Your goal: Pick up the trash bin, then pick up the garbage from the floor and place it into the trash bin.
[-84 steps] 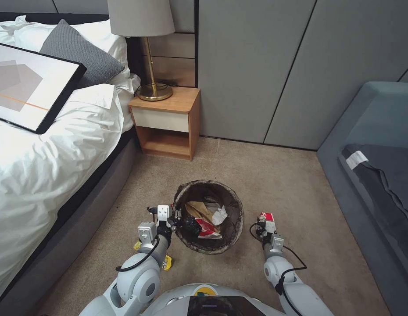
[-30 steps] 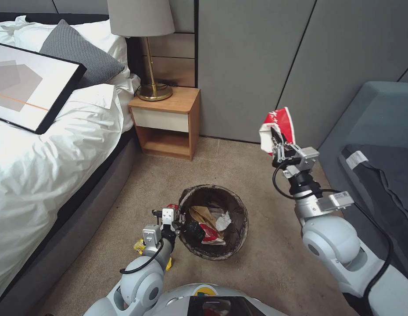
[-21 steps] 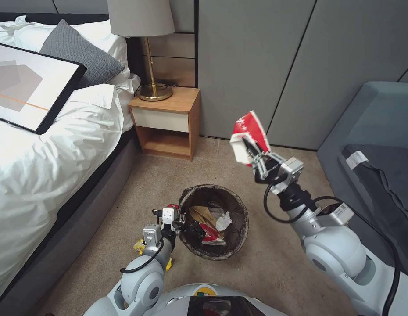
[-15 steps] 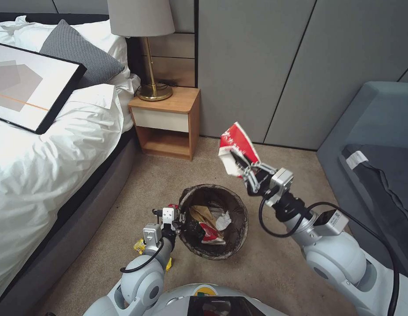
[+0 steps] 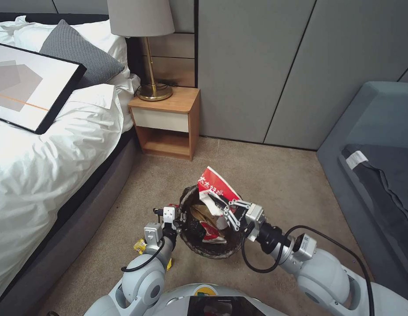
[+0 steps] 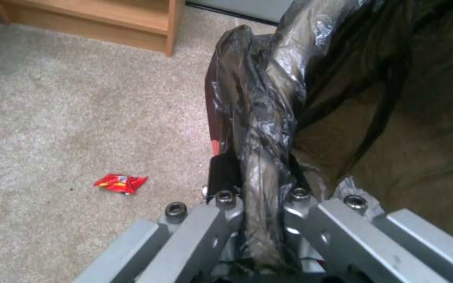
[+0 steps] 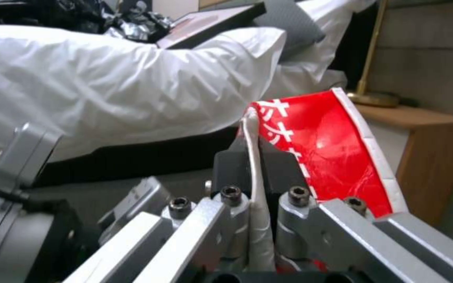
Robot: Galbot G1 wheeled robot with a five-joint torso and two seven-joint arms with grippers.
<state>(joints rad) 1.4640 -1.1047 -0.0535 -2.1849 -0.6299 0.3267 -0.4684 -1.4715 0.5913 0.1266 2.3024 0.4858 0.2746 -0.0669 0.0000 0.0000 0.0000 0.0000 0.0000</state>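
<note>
Right wrist view shows our right gripper (image 7: 255, 165) pinching the flattened, light paper cup (image 7: 331, 145) by its white edge. Our left gripper (image 6: 260, 188) clamps the soft bag-covered rim of the bin (image 5: 232, 248); it should stay steady.

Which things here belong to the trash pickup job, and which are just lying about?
Job:
trash bin, rim gripped by left tool
red-and-white cup, held by right tool over the bin
red wrapper on carpet

Lying about:
lamp
nightstand
framed picture
</note>
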